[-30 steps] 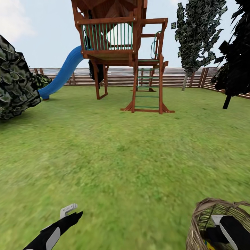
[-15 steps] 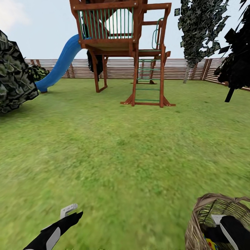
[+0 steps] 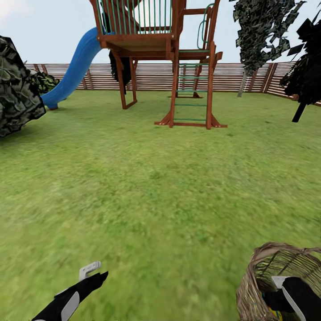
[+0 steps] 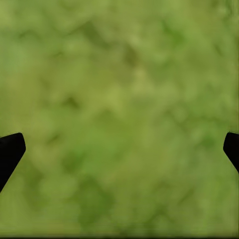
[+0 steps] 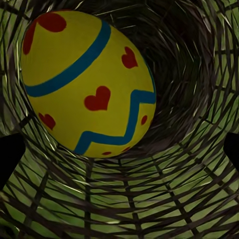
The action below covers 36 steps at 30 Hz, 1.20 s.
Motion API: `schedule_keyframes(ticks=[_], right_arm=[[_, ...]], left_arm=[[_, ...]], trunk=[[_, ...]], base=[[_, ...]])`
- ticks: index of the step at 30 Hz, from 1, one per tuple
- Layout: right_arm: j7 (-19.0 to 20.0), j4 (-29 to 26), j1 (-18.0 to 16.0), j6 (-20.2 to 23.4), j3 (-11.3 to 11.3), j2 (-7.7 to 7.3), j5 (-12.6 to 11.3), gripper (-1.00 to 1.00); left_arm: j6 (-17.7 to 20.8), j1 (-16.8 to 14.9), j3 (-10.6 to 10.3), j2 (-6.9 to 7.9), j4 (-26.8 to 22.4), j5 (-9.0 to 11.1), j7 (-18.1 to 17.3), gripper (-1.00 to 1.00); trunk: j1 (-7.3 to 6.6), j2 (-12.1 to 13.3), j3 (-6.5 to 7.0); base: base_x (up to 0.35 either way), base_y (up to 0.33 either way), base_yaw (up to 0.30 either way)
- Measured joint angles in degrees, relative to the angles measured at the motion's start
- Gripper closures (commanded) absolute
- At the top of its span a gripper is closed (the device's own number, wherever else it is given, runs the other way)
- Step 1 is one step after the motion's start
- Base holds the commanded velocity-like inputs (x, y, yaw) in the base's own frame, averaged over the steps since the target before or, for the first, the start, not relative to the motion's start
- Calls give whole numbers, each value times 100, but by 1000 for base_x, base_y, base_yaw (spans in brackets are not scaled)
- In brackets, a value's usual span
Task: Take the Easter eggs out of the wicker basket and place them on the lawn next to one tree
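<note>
one easter egg (image 5: 87, 82) shows inside the wicker basket (image 3: 254, 285); both jaws spread wide, holding nothing.

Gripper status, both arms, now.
Left gripper: open, over bare lawn, holding nothing.
Right gripper: open inside the wicker basket, beside an Easter egg, not gripping it.

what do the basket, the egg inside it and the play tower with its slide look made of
Grey-brown woven wicker basket: dry, matt crossing strands with gaps.
Yellow egg with blue bands and red hearts: smooth, faintly glossy painted shell; plastic or ceramic, unclear.
Red-brown play tower: stained wooden beams.
Blue slide: smooth, likely moulded plastic.
</note>
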Motion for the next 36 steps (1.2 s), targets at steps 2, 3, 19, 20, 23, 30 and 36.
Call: schedule_keyframes(ticks=[2, 3, 19, 20, 23, 30, 36], right_arm=[[0, 1, 0, 0, 0, 0, 0, -100], [0, 1, 0, 0, -1, 2, 0, -100], [0, 0, 0, 0, 10, 9, 5, -100], [-1, 2, 1, -1, 11, 8, 26, -100], [-1, 1, 0, -1, 24, 9, 30, -100], [-1, 2, 0, -3, 17, 9, 22, -100], [-1, 0, 0, -7, 46, 9, 32, -100]], left_arm=[[-2, -1, 0, -8, 0, -4, 0, -100], [-2, -2, 0, -10, 0, -5, 0, -100], [-19, 4, 8, -13, 0, 2, -7, -100], [-19, 5, 9, -15, -1, 2, -8, -100], [-20, 3, 9, -17, -1, 2, -8, -100], [-3, 4, 0, -30, 0, 2, 0, -100], [-3, 1, 0, -55, 0, -5, 0, -100]], trunk=[[5, -3, -44], [8, -4, -67], [9, -7, -111], [9, -7, -112], [12, -7, -112], [31, -16, -266], [46, -24, -399]], base=[[0, 0, 0], [0, 0, 0], [160, 0, 0], [184, 0, 0], [41, 0, 0], [2, 0, 0], [0, 0, 0]])
